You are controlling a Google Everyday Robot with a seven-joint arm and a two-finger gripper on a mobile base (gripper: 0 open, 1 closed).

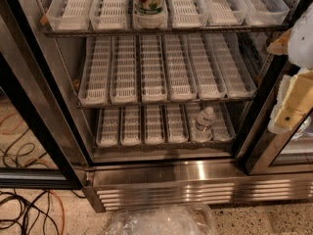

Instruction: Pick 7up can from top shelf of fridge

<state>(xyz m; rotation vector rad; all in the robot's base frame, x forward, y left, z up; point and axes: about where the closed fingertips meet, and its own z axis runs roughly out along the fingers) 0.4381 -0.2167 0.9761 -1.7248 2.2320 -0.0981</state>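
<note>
The fridge (161,175) stands open in front of me, with three wire shelves lined with white slotted trays. The 7up can (149,0) stands in the third lane from the left on the top shelf (166,31), at the front edge; its top is cut off by the upper edge of the view. My gripper (293,104) hangs at the right edge, cream-coloured, well to the right of and below the can, in front of the right door frame. It holds nothing that I can see.
A small clear water bottle (203,124) stands on the bottom shelf at the right. The black-framed glass door (29,131) is swung open at the left. Cables (24,209) lie on the floor at the left. Crumpled clear plastic (161,222) lies at the bottom centre.
</note>
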